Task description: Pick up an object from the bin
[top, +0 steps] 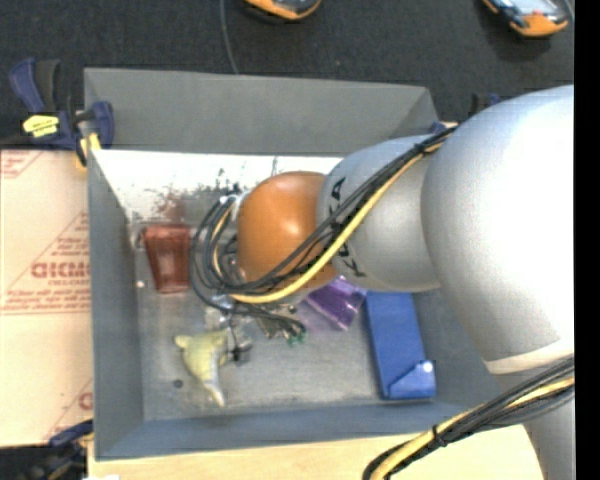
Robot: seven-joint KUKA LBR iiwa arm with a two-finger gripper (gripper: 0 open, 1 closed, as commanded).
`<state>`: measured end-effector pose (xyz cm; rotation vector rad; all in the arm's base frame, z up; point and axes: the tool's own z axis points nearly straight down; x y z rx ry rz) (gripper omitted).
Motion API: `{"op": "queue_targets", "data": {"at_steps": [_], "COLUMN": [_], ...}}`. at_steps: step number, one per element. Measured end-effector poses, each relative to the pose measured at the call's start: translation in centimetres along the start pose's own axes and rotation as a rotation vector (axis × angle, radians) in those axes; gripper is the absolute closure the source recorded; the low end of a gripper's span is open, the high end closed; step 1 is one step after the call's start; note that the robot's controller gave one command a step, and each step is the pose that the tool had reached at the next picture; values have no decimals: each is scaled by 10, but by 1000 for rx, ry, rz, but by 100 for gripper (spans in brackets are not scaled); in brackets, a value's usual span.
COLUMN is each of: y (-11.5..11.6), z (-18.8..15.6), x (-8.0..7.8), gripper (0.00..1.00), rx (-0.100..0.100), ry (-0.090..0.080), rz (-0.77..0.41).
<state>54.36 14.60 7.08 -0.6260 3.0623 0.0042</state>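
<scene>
My gripper point(248, 322) hangs low over the bin's floor, just below the arm's orange cover, left of the middle. A pale yellow-green soft toy figure point(202, 360) lies right beside it to the lower left, touching or nearly touching the gripper's dark tip. A red-brown block point(167, 256) stands against the left wall, up and left of the gripper. To the gripper's right, a purple translucent piece point(335, 304) is partly hidden under the arm.
A blue flat box point(395, 343) with a small white spot lies along the bin's right side. The arm and its cables cover the middle and upper right of the bin. Bare floor shows along the front wall.
</scene>
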Motion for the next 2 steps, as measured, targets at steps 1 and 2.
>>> {"op": "queue_targets", "data": {"at_steps": [1,2], "y": [-7,2], "z": [-70,-152], "x": [2,18], "gripper": [100,100], "rx": [1,0], "ry": [5,6], "rz": [-1,-9]}}
